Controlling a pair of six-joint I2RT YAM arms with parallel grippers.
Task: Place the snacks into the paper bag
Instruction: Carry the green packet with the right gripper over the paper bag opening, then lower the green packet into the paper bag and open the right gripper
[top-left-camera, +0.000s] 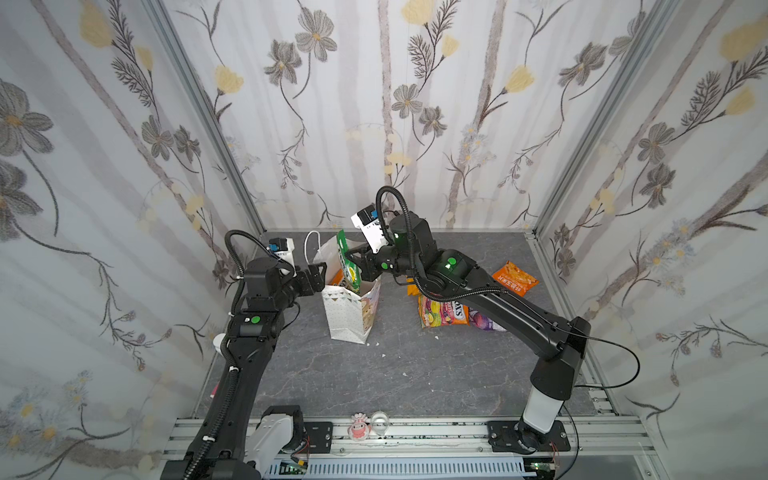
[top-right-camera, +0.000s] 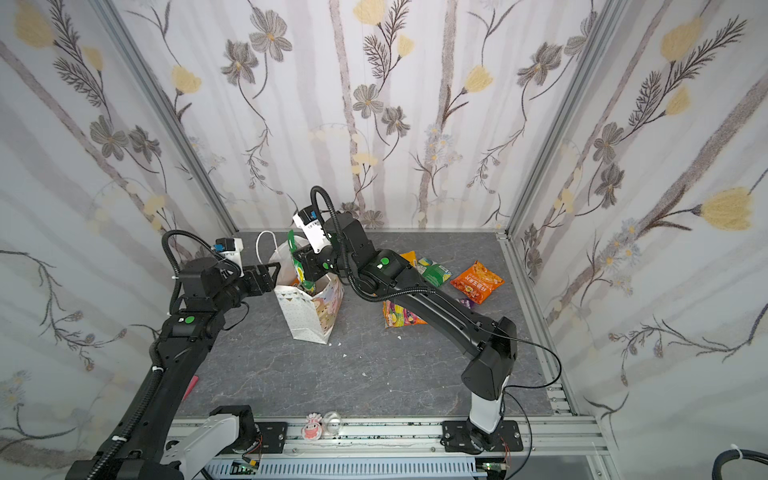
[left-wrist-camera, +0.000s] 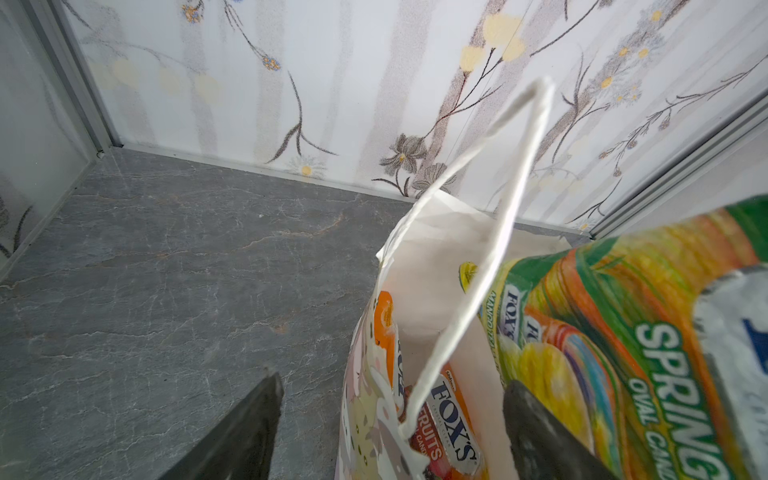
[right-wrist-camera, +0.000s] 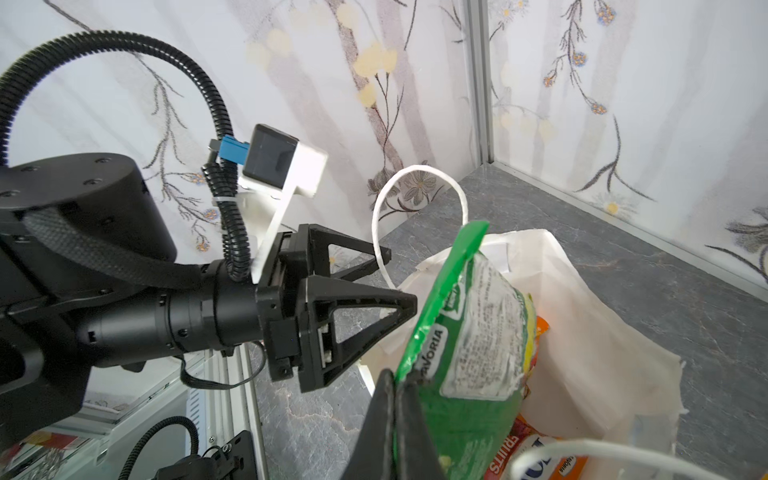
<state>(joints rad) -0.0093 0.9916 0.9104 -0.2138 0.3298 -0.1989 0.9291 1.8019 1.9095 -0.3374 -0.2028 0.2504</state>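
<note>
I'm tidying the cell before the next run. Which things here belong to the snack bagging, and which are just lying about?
Job: white paper gift bag; green glossy candy packet in the shut right gripper; orange chip packet; orange-pink FOX'S packet; purple packet.
Lying about: pink cartoon figurine; clear plastic dome, both on the front rail.

Left arm (top-left-camera: 249, 361) reaches from the near-left corner of the table (top-left-camera: 374, 374) toward its far edge. Its wrist is level and the left gripper (top-left-camera: 319, 276) points toward mid-table, jaws spread wide with nothing clamped. Right arm (top-left-camera: 519, 311) arches from the near-right corner across the middle, wrist raised; right gripper (top-left-camera: 352, 255) is clamped on a green packet (top-left-camera: 343, 243).
</note>
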